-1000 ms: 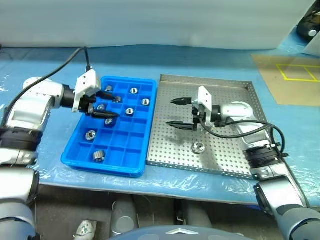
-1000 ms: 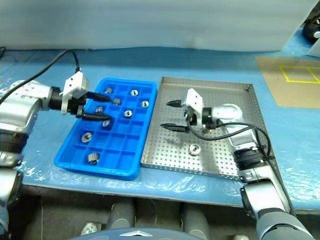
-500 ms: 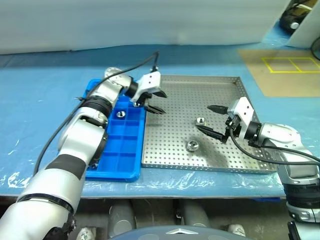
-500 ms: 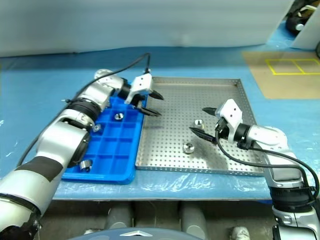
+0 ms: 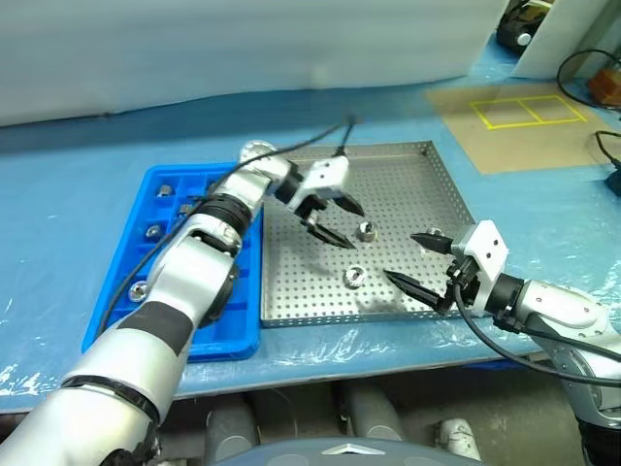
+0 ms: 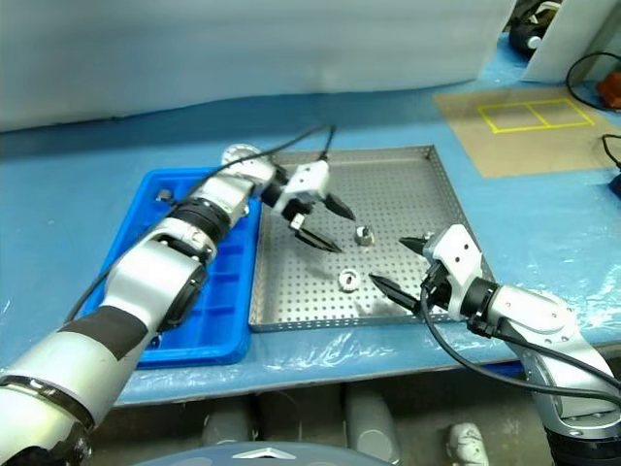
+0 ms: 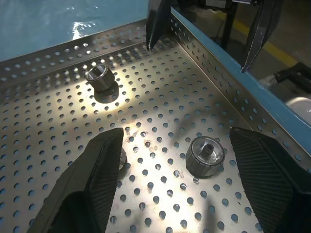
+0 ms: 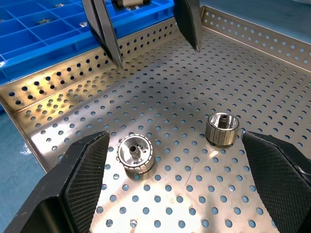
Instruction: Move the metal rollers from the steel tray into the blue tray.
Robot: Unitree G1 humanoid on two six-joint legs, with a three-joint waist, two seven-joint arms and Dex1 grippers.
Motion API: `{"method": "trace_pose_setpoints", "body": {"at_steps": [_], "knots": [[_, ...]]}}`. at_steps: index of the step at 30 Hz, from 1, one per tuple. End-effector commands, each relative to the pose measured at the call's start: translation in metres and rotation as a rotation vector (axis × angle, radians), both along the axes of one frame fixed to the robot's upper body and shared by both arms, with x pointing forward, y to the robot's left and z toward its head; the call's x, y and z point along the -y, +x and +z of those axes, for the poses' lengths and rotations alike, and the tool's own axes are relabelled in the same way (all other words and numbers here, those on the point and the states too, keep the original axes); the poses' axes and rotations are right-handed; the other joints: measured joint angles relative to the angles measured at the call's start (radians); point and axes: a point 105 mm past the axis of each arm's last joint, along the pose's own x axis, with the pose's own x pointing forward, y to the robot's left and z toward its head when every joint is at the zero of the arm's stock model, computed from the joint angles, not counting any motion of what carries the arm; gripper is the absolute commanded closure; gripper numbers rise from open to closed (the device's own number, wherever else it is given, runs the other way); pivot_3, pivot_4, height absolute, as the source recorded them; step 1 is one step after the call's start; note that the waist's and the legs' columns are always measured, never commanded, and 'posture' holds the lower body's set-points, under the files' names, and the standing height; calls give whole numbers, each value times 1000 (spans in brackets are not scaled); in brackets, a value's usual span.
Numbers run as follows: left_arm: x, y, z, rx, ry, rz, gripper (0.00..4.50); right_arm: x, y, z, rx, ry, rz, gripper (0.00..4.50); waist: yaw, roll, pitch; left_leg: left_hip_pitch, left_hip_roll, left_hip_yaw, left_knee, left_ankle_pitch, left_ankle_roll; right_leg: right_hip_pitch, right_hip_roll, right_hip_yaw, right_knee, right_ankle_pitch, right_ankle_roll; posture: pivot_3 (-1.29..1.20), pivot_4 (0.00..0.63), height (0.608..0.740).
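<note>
The steel tray (image 5: 408,184) sits on the blue-covered counter (image 5: 68,184), with the blue tray (image 5: 131,267) touching its left edge. Three rollers lie on the steel tray's perforated floor: one roller (image 5: 367,231) near the middle, another roller (image 5: 353,278) closer to the front edge, the third behind the right gripper's far finger. The left gripper (image 5: 340,221) reaches over from the blue tray's side and hangs above the steel tray just left of the middle roller, fingers spread wide and empty. The right gripper (image 5: 419,260) hovers over the tray's front right corner, fingers also wide apart, holding nothing. More rollers (image 5: 152,231) rest in compartments of the blue tray.
</note>
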Motion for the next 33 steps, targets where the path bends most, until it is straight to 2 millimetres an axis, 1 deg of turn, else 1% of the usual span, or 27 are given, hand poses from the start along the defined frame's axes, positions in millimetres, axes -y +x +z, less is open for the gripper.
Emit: {"method": "trace_pose_setpoints", "body": {"at_steps": [1, 4, 5, 7, 8, 10, 13, 15, 16, 19, 21, 24, 27, 30, 33], "knots": [[-34, 1, 14, -113, -67, 80, 829, 1, 5, 11, 40, -4, 19, 0, -2, 0, 0, 0, 0, 1, 0, 0, 0, 0, 0, 1, 0, 0, 0, -550, 150, 740], [-65, -15, 7, -146, -9, 84, 829, 1, 9, 9, 27, -15, 49, 0, 0, 1, 0, 2, 0, 2, -1, -1, 1, -1, 0, 2, 0, 0, 0, -520, 150, 740], [-69, -20, 6, -152, 4, 77, 829, 2, 10, 9, 24, -16, 57, 0, 1, 1, 0, 3, 0, 2, -1, -1, 1, -2, 0, 1, -1, 0, 0, -501, 150, 740], [-78, -31, 14, -197, -17, 76, 829, -2, 14, 1, -5, -10, 90, 0, 12, 1, 0, 1, 1, 2, -2, -1, 2, -3, 0, 1, -1, 0, 0, -467, 150, 740], [-80, -39, 15, -215, -24, 59, 829, -4, 16, -4, -19, -13, 103, 0, 18, 1, 0, 0, 1, 2, -2, -2, 2, -3, 0, 1, -2, 0, -1, -460, 150, 740], [-80, -53, 12, -216, -20, 21, 829, -8, 19, -14, -41, -12, 125, 0, 32, 1, 0, 0, 0, 3, -2, -2, 3, -2, -1, 1, -2, 0, -1, -433, 150, 740], [-74, -58, 9, -214, -43, 20, 829, -13, 23, -35, -97, -36, 164, 0, 47, 2, -1, 1, 0, 5, -2, -2, 3, -2, -1, 1, -1, 0, -1, -392, 150, 740], [-72, -64, 6, -205, -37, 8, 829, -9, 23, -48, -127, -74, 184, 0, 52, 1, -1, 2, 1, 5, -1, -2, 2, -2, -1, 1, -1, 0, -1, -372, 150, 740], [-73, -68, 6, -202, -31, 2, 829, -6, 25, -51, -139, -72, 179, 0, 53, 1, 0, 2, 1, 5, -1, -1, 2, -2, -1, 1, 0, 0, -1, -363, 150, 740], [-78, -70, 5, -181, -16, 17, 829, 1, 33, -53, -149, -55, 165, 0, 53, 1, 0, 3, 1, 5, -2, -1, 1, -3, -1, 1, 0, 0, 0, -347, 150, 740], [-81, -70, 6, -179, -14, 38, 829, 2, 36, -56, -149, -65, 171, 0, 51, 2, -1, 3, 1, 6, -2, -1, 1, -3, -1, 2, 0, 0, 0, -328, 150, 740], [-85, -74, 7, -176, -15, 49, 829, -7, 39, -59, -149, -63, 202, 0, 52, 2, -1, 4, 1, 6, -2, -1, 1, -3, -1, 2, 1, 0, 0, -312, 150, 740], [-87, -71, 8, -171, -23, 82, 829, -17, 39, -64, -165, -59, 244, 0, 56, 2, -1, 3, 1, 6, -3, -1, 1, -4, -1, 1, 0, 0, 0, -294, 150, 740], [-87, -70, 7, -166, -20, 91, 829, -25, 34, -73, -205, -65, 281, 0, 59, 2, -1, 3, 1, 6, -3, -1, 1, -4, -1, 1, 0, 0, 0, -280, 150, 740], [-89, -71, 6, -168, -15, 97, 829, -27, 30, -79, -224, -76, 305, 0, 64, 2, -1, 3, 1, 6, -3, -1, 1, -4, -1, 1, 0, 0, 0, -269, 150, 740]]}}
